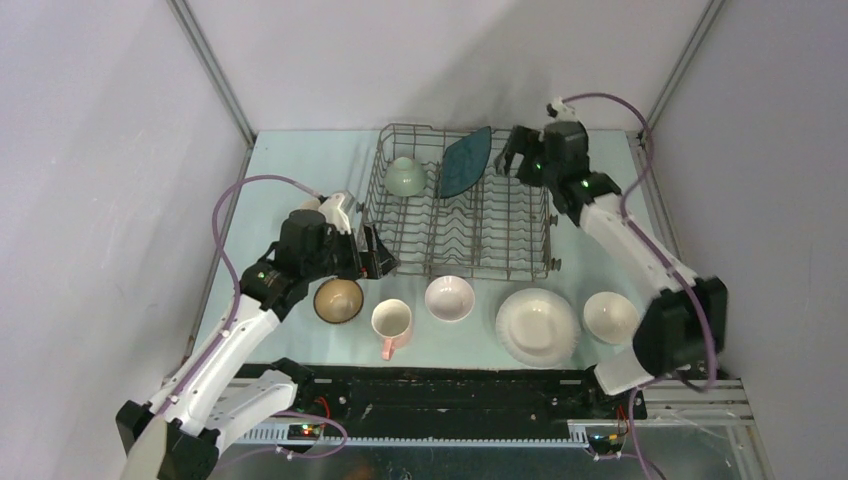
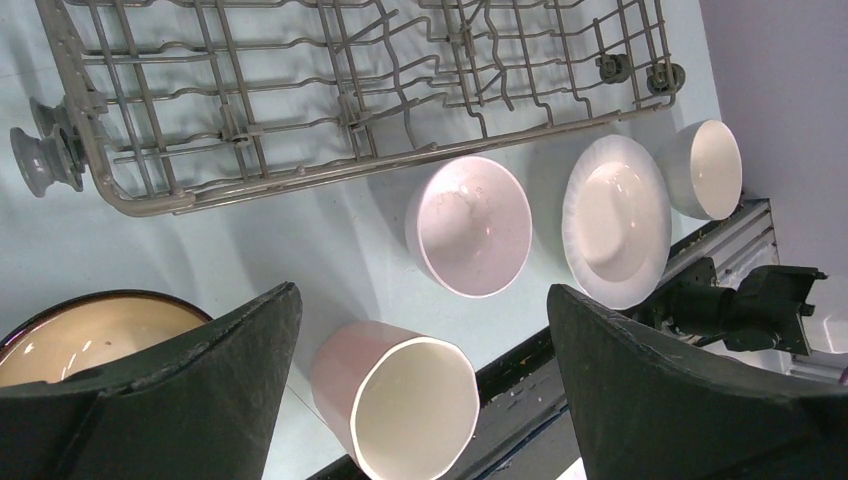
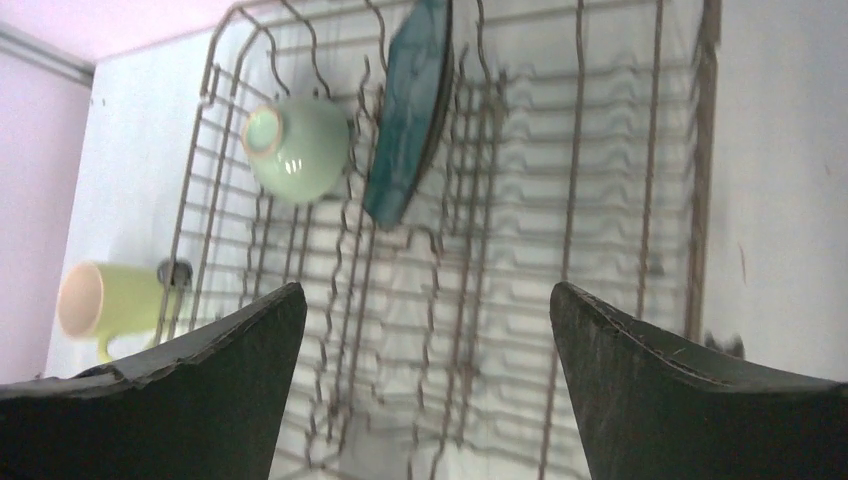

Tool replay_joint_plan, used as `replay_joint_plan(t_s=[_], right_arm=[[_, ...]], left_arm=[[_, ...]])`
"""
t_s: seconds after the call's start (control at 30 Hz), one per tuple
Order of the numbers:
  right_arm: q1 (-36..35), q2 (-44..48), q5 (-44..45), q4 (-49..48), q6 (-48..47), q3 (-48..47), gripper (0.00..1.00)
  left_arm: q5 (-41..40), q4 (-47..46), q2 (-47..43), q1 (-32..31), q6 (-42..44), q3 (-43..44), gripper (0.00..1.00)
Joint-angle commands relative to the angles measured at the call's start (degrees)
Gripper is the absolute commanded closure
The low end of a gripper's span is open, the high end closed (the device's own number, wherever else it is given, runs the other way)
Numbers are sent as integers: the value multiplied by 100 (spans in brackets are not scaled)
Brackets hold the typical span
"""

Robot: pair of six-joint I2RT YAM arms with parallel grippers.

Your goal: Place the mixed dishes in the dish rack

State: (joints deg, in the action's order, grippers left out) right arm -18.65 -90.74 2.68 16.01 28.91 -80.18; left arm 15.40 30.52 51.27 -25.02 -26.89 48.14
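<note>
The grey wire dish rack [image 1: 500,232] holds a pale green bowl [image 1: 405,176] and an upright dark teal plate [image 1: 466,162]. My right gripper [image 1: 515,155] hovers open and empty over the rack's far right part, beside the teal plate [image 3: 410,110]. On the table before the rack stand a brown bowl [image 1: 338,299], a pink mug [image 1: 391,323], a white bowl [image 1: 449,297], a white plate [image 1: 538,325] and another white bowl [image 1: 610,316]. My left gripper [image 1: 375,255] is open above the rack's near left corner, holding nothing. A yellow-green mug [image 3: 105,298] lies left of the rack.
The black base rail [image 1: 450,390] runs along the table's near edge, close in front of the row of dishes. Grey walls close in the table on the left, back and right. The rack's small wheels [image 2: 45,155] stick out at its near left corner.
</note>
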Motion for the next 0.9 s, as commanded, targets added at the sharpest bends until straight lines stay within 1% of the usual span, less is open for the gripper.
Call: replay_joint_plan(t_s=[0.0,0.07,0.17,0.23,0.3,0.33,0.47,0.57,0.6,0.63,0.67,0.7,0.73,0.77,0.8,0.87], right_arm=[[-47,1202,6,-36,28,1228,7],[-62,1879,14,228,1,1624,8],[-112,2533,-93,495,-1,2185,9],[-140,3022,-125,681,41,2731,10],[-181,3496,-184,841,157,3125,12],[-199,3757,-383,923,240,3247,12],[-518,4254,-864,1038,606,3956,17],[-936,4354,-873,1113,932,4314,20],[-1221,4345,-579,1188,1011,4334,20],[-1357,4328,-424,1368,1190,4348,20],[-1665,4315,95,1479,1307,4351,20],[-1842,4289,327,1678,1554,4353,20],[-2173,4273,740,1757,1678,4357,20],[-2360,4235,913,1884,1908,4383,20],[-2704,4198,1205,1948,2035,4398,20],[-3126,4050,1587,2144,2433,4401,20]], left_arm=[[157,-142,-54,-12,38,252,0],[208,-200,-15,-12,22,230,0],[166,-212,24,-12,-78,221,0],[119,-248,27,-28,-265,199,0],[91,-374,12,-131,-404,134,0],[-40,-425,17,-190,-422,130,0],[-506,-421,172,-705,-412,223,0],[-545,-535,371,-964,-492,218,1],[-548,-559,404,-1002,-516,214,1],[-552,-605,462,-1073,-517,214,2],[-581,-620,489,-1105,-523,213,3],[-603,-673,536,-1173,-521,209,8],[-664,-685,561,-1221,-482,232,10],[-702,-681,613,-1345,-456,253,13],[-814,-676,639,-1421,-419,309,14],[-993,-684,718,-1643,-414,354,15]])
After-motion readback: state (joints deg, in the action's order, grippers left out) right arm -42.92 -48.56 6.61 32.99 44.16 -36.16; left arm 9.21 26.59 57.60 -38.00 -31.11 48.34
